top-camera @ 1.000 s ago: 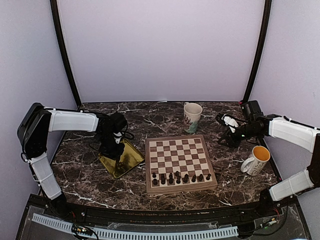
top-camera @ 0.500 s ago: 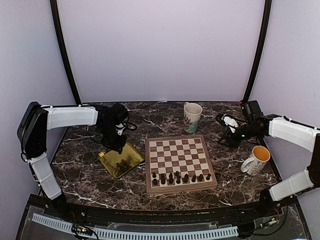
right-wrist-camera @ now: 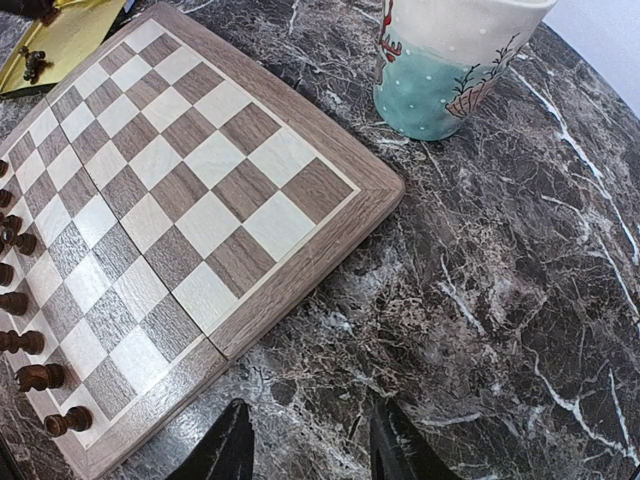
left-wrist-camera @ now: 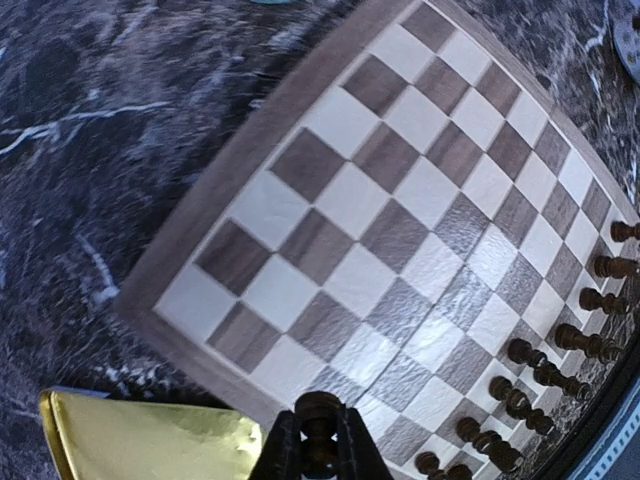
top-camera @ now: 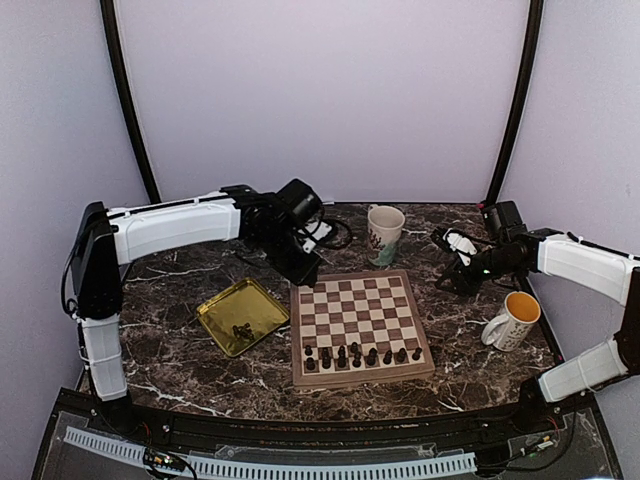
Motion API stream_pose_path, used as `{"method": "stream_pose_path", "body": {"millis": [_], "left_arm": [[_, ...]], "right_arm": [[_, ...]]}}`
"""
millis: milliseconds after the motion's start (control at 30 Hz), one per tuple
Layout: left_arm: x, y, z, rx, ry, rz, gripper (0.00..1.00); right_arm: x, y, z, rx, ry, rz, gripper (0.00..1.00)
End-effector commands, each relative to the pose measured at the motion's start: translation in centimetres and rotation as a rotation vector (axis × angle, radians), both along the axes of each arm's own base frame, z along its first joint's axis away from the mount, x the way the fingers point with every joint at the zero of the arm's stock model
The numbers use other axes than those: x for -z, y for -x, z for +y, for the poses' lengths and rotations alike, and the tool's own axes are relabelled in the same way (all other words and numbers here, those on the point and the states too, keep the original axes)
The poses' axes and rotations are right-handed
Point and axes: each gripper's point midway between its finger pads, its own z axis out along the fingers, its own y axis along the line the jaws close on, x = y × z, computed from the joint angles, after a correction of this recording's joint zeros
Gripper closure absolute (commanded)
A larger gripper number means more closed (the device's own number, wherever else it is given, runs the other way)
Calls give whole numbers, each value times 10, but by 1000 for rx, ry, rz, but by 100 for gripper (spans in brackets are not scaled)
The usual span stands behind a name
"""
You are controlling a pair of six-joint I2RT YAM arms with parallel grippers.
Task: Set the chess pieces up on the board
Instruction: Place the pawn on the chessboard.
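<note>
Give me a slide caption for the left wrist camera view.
Left tool shut on a dark chess piece above the board, gold tray at lower left.

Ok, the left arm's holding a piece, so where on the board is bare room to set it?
The board is bare from its far edge, by the white-and-teal mug, through the middle rows. It is crowded along the near edge, where the chess pieces stand. The left gripper holds a piece near the far-left corner.

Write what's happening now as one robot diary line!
left claw: shut on chess piece, over board corner | right claw: open, empty | placed pieces: near row | gold tray: holds loose pieces
</note>
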Motion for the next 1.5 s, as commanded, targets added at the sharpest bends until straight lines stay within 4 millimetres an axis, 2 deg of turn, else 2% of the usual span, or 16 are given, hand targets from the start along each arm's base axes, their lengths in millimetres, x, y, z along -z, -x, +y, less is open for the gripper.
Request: {"method": "stream_pose_path", "body": {"millis": [0, 300, 500, 767, 867, 933, 1067, 1233, 1367, 1467], "left_arm": [[28, 28, -17, 171, -158, 49, 93], [49, 59, -44, 305, -207, 87, 93], [61, 75, -49, 357, -216, 139, 93], [71, 82, -51, 381, -218, 171, 89], [72, 83, -51, 384, -220, 174, 84], [70, 82, -52, 384, -217, 172, 76], [53, 79, -55, 390, -198, 142, 70], [13, 64, -51, 385, -165, 21, 68], [-25, 32, -38, 294, -92, -108, 67], [-54, -8, -21, 137, 9, -238, 62]], "right_arm": [[-8, -1, 0, -5, -12, -31, 60], [-8, -2, 0, -6, -11, -31, 60], [-8, -2, 1, -7, -11, -29, 59], [-7, -1, 1, -9, -12, -24, 60], [-6, -1, 1, -10, -14, -22, 60], [-8, -1, 1, -10, -17, -25, 59], [-15, -2, 3, -15, -26, -34, 59], [-39, 3, 15, -87, -72, -31, 58], [-53, 11, 35, -172, -67, -13, 56], [-54, 17, 58, -241, -26, -20, 55]]}}
